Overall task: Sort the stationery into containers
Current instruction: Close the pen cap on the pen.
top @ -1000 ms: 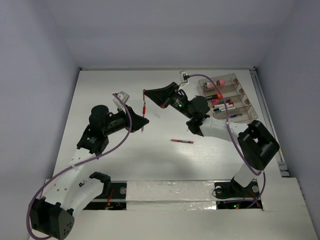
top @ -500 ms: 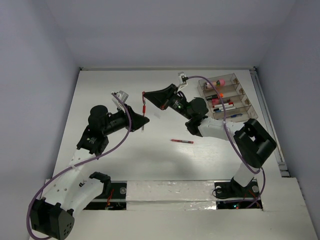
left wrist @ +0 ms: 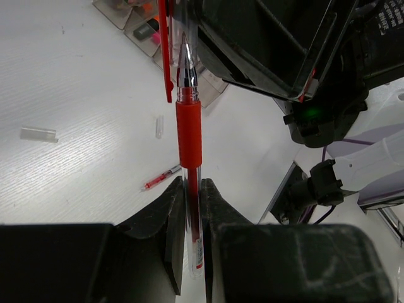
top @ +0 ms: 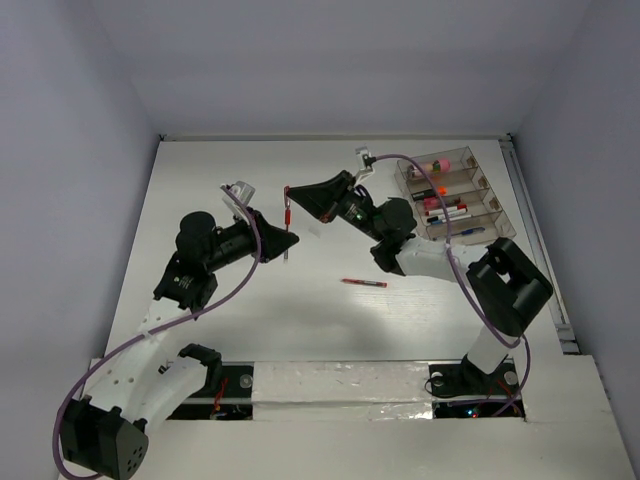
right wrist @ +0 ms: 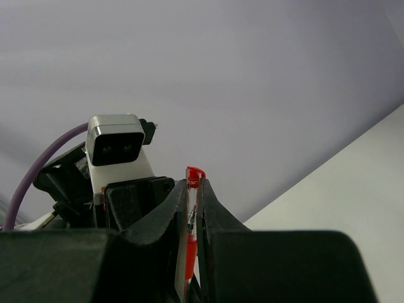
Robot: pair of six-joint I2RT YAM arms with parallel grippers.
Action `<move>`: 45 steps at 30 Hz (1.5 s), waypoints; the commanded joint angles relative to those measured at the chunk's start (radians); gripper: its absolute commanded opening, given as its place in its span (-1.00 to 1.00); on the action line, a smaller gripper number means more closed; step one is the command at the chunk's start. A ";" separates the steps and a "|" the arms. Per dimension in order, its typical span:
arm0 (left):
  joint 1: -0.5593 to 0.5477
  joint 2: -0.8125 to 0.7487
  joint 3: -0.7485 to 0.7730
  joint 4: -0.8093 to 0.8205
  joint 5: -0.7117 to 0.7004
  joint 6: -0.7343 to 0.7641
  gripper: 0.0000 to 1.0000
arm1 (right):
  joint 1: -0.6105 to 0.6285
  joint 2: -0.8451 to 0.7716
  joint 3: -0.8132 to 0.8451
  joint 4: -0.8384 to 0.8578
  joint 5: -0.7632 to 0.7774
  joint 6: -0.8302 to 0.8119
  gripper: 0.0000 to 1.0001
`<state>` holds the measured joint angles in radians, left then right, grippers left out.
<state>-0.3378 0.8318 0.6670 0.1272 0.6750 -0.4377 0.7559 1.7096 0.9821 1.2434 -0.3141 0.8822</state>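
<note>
My left gripper (top: 287, 243) is shut on the clear barrel of a red pen (left wrist: 189, 129) and holds it in the air, tip pointing away, fingers (left wrist: 175, 208) pressed on both sides. My right gripper (top: 290, 197) meets it from the other end and is shut on the pen's clear cap (right wrist: 194, 175), which has a red top and a red clip (left wrist: 166, 57). The pen's tip sits inside the cap. The clear organiser (top: 455, 195) stands at the far right with several items in its compartments. A second thin red pen (top: 364, 283) lies on the table.
In the left wrist view a small clear piece (left wrist: 39, 134) and a small white piece (left wrist: 159, 126) lie on the table. The right arm's forearm (top: 420, 255) stretches between the organiser and the loose pen. The table's right edge rail (top: 535, 240) runs beside the organiser.
Almost nothing. The right arm has shifted slightly; both grippers stay closed on the pen and cap at the same spot above the table.
</note>
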 commanded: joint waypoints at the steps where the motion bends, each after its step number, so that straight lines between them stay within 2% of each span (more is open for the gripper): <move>1: 0.006 -0.034 -0.007 0.100 -0.015 -0.033 -1.00 | 0.031 -0.022 -0.011 0.074 0.001 -0.028 -1.00; 7: 0.006 -0.033 -0.007 0.147 -0.032 -0.073 -1.00 | 0.072 -0.016 -0.036 0.073 0.007 -0.034 -1.00; 16: 0.006 -0.046 0.017 0.163 -0.083 -0.090 -1.00 | 0.085 -0.054 -0.163 0.114 0.020 -0.035 -1.00; 24: 0.006 -0.023 0.123 0.111 -0.104 -0.042 -1.00 | 0.103 -0.093 -0.241 -0.007 -0.029 -0.049 -1.00; 32: -0.003 0.039 0.187 0.160 -0.088 -0.061 -1.00 | 0.141 -0.094 -0.292 -0.035 -0.083 -0.017 -1.00; 35: -0.021 0.062 0.210 0.169 -0.087 -0.061 -1.00 | 0.152 -0.073 -0.287 -0.009 -0.109 0.032 -1.00; 39: -0.030 0.078 0.238 0.161 -0.100 -0.047 -1.00 | 0.161 0.007 -0.270 0.132 -0.195 0.168 -1.00; 45: -0.066 0.070 0.287 0.127 -0.147 -0.007 -1.00 | 0.192 0.028 -0.292 0.169 -0.206 0.198 -1.00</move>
<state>-0.4057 0.9203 0.8013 -0.0860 0.6743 -0.4755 0.8143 1.7004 0.7555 1.4433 -0.1776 1.0424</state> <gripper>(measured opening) 0.077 0.120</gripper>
